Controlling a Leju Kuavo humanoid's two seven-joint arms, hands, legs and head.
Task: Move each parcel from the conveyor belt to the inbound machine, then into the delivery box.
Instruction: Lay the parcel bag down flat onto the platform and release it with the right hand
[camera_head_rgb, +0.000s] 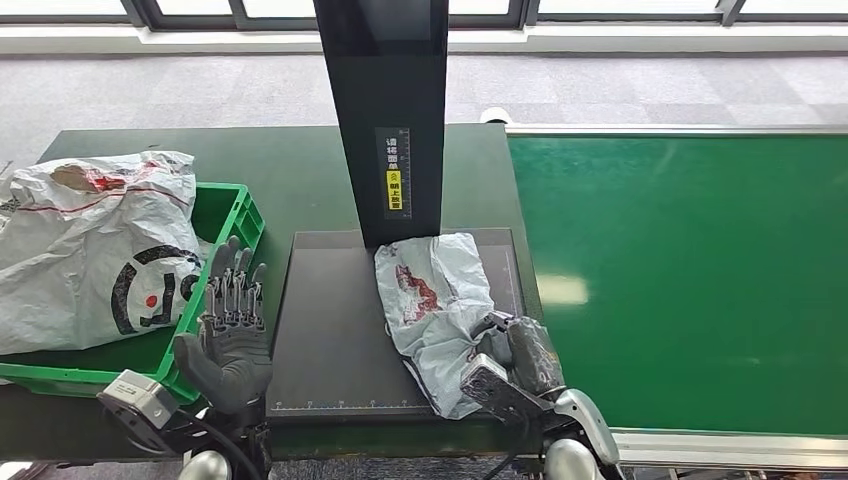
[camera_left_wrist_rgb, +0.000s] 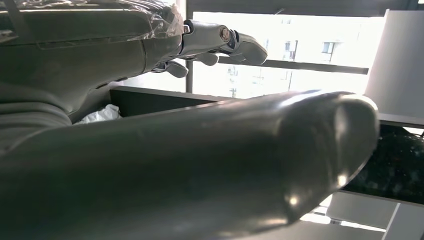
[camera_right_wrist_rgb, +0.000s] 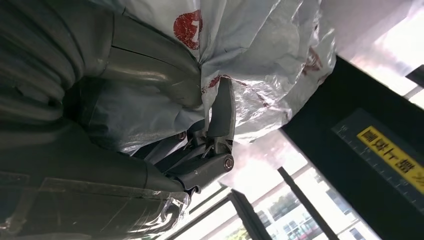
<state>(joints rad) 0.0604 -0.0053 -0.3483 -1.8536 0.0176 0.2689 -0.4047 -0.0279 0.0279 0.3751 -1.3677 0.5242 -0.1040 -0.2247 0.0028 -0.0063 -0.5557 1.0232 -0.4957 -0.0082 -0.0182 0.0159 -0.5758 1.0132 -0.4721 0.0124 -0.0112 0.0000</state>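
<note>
Parcel handling sits at the middle step, we judge: our right hand (camera_head_rgb: 515, 355) has its fingers closed on the near end of a crumpled grey parcel (camera_head_rgb: 435, 300) that lies on the dark platform of the inbound machine (camera_head_rgb: 335, 330), its far end close against the foot of the black upright column (camera_head_rgb: 385, 110). In the right wrist view the fingers (camera_right_wrist_rgb: 220, 125) press into the plastic film, so the grip looks real rather than a mere touch. Our left hand (camera_head_rgb: 232, 325) stands off to the other side of the platform, fingers spread and straight, holding nothing, over the near corner of the green delivery box (camera_head_rgb: 235, 210).

That box already carries a large white bag (camera_head_rgb: 90, 250) (it overhangs the rim on the far side). The green conveyor belt (camera_head_rgb: 690, 270) runs beside the platform on the right.

Next, as we read it, the parcel has to cross the platform into the box, which calls for a firm hold and enough lift to clear the box wall, with room found beside the big bag.

Writing: the column bears a yellow label (camera_head_rgb: 396, 190) with characters too small for us to read; the white bag shows a bold black circular logo, and the parcel only red blotches of print.
</note>
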